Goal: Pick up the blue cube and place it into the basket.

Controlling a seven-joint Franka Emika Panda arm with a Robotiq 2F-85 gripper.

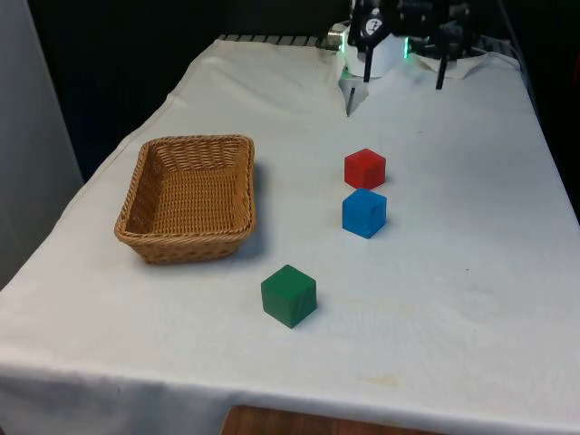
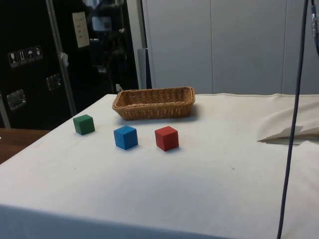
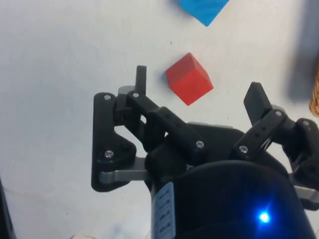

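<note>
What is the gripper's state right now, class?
Gripper: jaws open, holding nothing, above the red cube.

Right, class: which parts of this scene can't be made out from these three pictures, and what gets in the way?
- Blue cube, wrist view: cut off by the picture's edge; one corner shows.
- Basket, wrist view: a sliver at the edge.
- Basket floor, side view: hidden by its own near wall.
- Gripper, front view: upper part cut off by the edge.
- Green cube: underside unseen.
</note>
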